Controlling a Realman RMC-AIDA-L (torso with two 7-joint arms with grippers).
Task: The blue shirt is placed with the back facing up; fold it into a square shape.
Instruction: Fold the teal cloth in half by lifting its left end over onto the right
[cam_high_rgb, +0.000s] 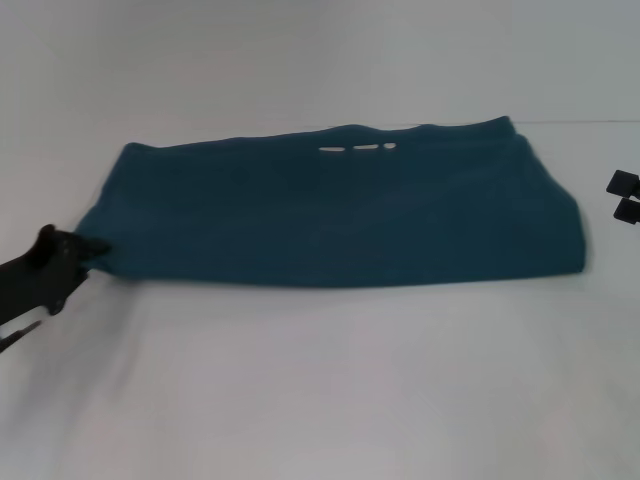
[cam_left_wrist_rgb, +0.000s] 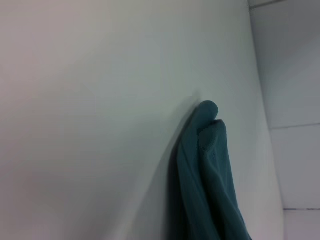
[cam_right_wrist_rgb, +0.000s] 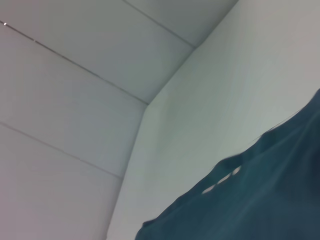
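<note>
Though already folded into a long band lying crosswise on the white bench (cam_high_rgb: 320, 380), the plain dark teal-blue knit shirt (cam_high_rgb: 340, 215) isn't yet square. From the head view, the left tool (cam_high_rgb: 88, 250) pinches its left end; the right tool (cam_high_rgb: 624, 196) waits apart, fingers unclear. I judge the next move: lift that end up. The left wrist shows layered cloth (cam_left_wrist_rgb: 210, 175); the right wrist, its far edge (cam_right_wrist_rgb: 260, 195).

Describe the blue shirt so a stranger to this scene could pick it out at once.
On the white table, look at the middle: the blue shirt lies there folded into a wide flat band. The left gripper touches its left corner; the right gripper sits apart. It is the only cloth, dark teal, unprinted.
</note>
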